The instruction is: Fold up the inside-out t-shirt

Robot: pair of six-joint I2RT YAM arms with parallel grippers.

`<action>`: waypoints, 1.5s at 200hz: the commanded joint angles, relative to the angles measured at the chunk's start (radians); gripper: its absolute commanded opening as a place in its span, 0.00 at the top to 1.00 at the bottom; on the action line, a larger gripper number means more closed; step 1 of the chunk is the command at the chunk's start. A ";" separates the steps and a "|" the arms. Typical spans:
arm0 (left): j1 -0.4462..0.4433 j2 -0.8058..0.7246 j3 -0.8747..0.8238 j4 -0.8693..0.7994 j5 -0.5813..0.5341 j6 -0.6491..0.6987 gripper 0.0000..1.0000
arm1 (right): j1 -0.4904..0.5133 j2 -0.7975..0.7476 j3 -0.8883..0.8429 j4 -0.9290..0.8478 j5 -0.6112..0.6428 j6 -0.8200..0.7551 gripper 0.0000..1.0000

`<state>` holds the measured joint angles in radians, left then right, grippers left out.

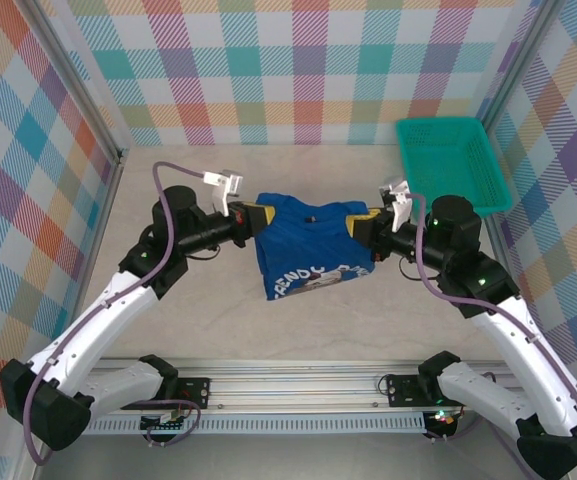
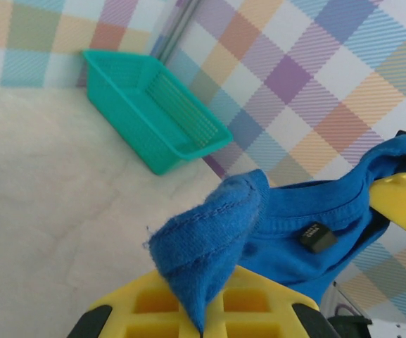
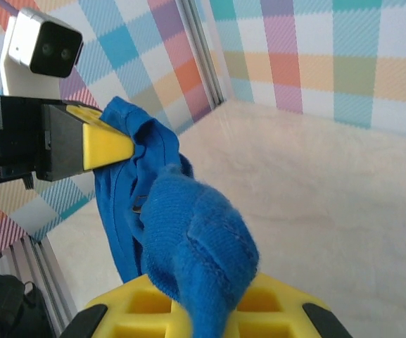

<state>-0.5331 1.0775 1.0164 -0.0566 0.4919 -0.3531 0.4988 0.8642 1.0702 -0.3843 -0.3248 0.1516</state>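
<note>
Blue cotton stretches between our two claws: the t-shirt point(image 1: 308, 245) hangs over the middle of the table point(image 1: 198, 320), its top edge drawn roughly level from one claw to the other. We see the left claw point(image 1: 253, 215) clamped on the shirt's left upper corner. In the left wrist view a stitched fold of cloth sticks up from between its yellow fingers point(image 2: 118, 303). The right claw point(image 1: 360, 222) is clamped on the opposite upper corner, and in the right wrist view a thick bunch of blue cloth bulges out of its grip. Both pairs of jaws are pressed together on the fabric. The neckline sags between the two grips, and a small dark tag point(image 2: 314, 237) sits on it. Lower down the shirt a white print point(image 1: 318, 278) runs across the cloth, facing the overhead camera. The bottom hem lies toward the arm bases; we cannot quite tell whether it rests on the table or hangs just clear of it. A teal mesh basket point(image 1: 453, 165) stands at the far right corner of the table, apart from the shirt and just beyond the right arm's wrist. Checked pastel walls point(image 1: 268, 70) close in the table on three sides
</note>
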 commanded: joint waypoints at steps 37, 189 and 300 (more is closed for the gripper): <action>-0.047 -0.034 0.012 -0.085 -0.035 -0.132 1.00 | 0.008 -0.070 0.059 -0.167 0.043 -0.003 1.00; 0.139 0.786 0.349 -0.197 -0.460 -0.057 0.40 | -0.051 0.975 0.387 -0.098 0.397 -0.043 0.46; 0.030 0.944 0.283 -0.039 -0.241 -0.070 0.54 | -0.133 1.128 0.277 0.020 0.045 0.115 0.63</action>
<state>-0.5304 1.9900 1.2819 -0.0261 0.3130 -0.4408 0.3893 1.9476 1.3052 -0.3489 -0.2329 0.2359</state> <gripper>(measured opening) 0.478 0.382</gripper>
